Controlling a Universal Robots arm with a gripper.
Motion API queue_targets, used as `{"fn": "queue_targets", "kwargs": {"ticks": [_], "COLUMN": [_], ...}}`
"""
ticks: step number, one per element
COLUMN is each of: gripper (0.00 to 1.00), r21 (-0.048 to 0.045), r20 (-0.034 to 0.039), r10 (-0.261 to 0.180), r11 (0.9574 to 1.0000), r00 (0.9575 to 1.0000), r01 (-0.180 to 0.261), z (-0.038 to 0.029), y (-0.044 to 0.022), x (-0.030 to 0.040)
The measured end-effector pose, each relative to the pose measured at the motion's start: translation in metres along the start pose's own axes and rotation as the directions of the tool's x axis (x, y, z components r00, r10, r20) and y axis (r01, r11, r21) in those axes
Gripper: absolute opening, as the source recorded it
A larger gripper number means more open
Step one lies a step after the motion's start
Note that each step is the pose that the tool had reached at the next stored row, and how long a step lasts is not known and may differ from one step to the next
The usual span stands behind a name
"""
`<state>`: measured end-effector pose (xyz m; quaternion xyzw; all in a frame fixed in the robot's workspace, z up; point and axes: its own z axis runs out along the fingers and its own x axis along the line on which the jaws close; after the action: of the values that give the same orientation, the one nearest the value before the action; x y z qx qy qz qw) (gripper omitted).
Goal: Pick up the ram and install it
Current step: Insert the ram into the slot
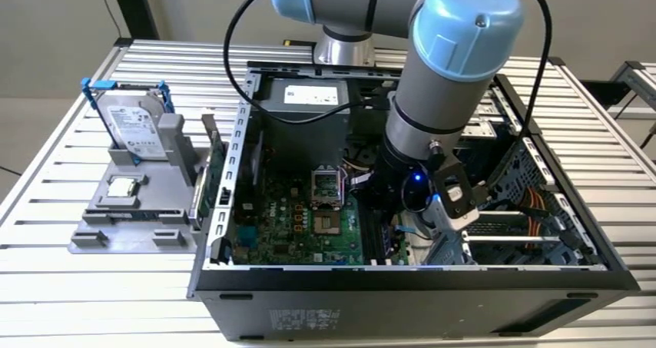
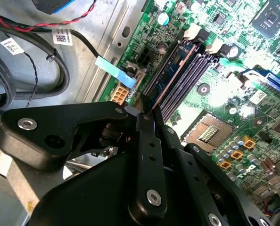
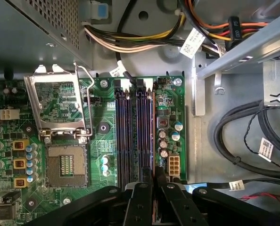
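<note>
The ram [image 2: 174, 69], a thin dark blue-green stick, stands edge-on along the outermost of the memory slots [image 3: 135, 136], the one nearest the case wall. I cannot tell whether it is fully seated. My gripper [image 2: 147, 115] is shut on its near end, its black fingers [image 3: 142, 200] pressed close on either side of the stick. In the exterior view the gripper [image 1: 405, 210] reaches down inside the open computer case [image 1: 410, 275] over the green motherboard [image 1: 297, 225].
An open processor socket [image 3: 64, 165] with its raised metal frame [image 3: 60, 101] lies beside the slots. Black cables [image 3: 243, 141] and a drive cage [image 1: 533, 171] crowd the other side. Outside the case, a grey holder [image 1: 134, 217] carries a hard drive [image 1: 134, 129] and a processor chip [image 1: 123, 185].
</note>
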<state>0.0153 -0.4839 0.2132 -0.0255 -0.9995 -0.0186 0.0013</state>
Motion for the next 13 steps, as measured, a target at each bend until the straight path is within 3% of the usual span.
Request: {"fn": "queue_targets", "kwargs": {"ticks": [13], "gripper": [0.00], "r21": [0.0006], "r20": [-0.0006], "r10": [-0.014], "r11": [0.9999], "r00": [0.9999], "r01": [0.014], "z": [0.0004], "y": [0.0001], "x": [0.0001]}}
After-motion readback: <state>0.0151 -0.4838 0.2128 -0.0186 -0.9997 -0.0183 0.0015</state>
